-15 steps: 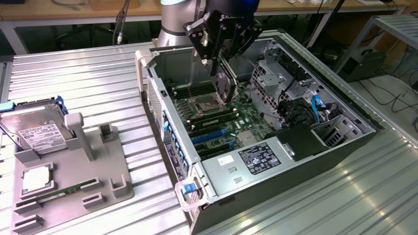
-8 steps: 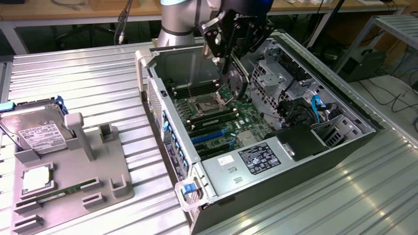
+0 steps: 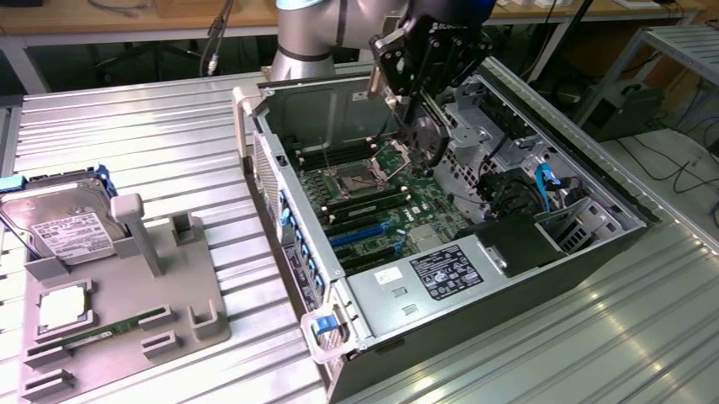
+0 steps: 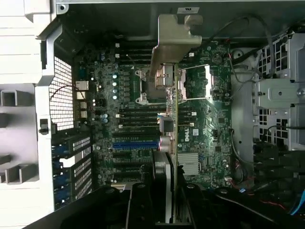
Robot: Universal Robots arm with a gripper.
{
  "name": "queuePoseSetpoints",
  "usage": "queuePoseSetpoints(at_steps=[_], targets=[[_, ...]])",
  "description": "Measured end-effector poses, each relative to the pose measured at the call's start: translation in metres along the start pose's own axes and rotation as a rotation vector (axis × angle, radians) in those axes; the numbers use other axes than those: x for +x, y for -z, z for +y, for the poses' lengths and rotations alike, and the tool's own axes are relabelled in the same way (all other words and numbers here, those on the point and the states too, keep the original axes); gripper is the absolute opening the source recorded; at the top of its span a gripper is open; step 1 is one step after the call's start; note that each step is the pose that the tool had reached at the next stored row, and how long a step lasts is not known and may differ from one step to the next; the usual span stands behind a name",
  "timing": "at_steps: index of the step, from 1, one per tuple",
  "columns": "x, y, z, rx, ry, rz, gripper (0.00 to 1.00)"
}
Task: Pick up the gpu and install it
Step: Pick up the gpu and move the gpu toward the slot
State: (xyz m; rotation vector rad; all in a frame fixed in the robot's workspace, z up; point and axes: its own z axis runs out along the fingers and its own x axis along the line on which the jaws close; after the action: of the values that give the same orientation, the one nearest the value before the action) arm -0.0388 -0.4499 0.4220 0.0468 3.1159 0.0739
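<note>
Gpu (image 3: 425, 141), a thin, flat black card with a round fan on its face, was seen clamped in the black gripper (image 3: 413, 105), whose 2 fingers were closed against its faces. It was carried upright, hanging inside the opening of the black computer tower case (image 3: 561, 244), which lay on its side on the ribbed metal table (image 3: 146, 143). Under the card, the green motherboard (image 3: 382, 210) was exposed, with the square processor socket (image 3: 354, 177) just beside the card's lower end. Whether the card's edge touched the board could not be told.

From the wrist view, the gpu (image 4: 174, 119) was caught edge-on, a narrow line across the motherboard (image 4: 205, 133), and its silver metal bracket (image 4: 174, 36) was at the end far from the gripper (image 4: 167, 202). The blue expansion slots (image 4: 136, 143) lay just beside the card.

Well apart, on the exterior view's left, a grey moulded holder (image 3: 168, 311) was seen with a silver hard drive (image 3: 62, 227) and a narrow green RAM stick (image 3: 107, 328).
</note>
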Motion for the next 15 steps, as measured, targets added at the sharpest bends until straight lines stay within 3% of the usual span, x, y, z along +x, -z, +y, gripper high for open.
queuePoseSetpoints(at_steps=[9, 15], targets=[[-0.024, -0.0011, 0.0010, 0.0000, -0.001, 0.0000, 0.28], [-0.026, -0.0012, 0.0011, 0.0000, -0.001, 0.0000, 0.28]])
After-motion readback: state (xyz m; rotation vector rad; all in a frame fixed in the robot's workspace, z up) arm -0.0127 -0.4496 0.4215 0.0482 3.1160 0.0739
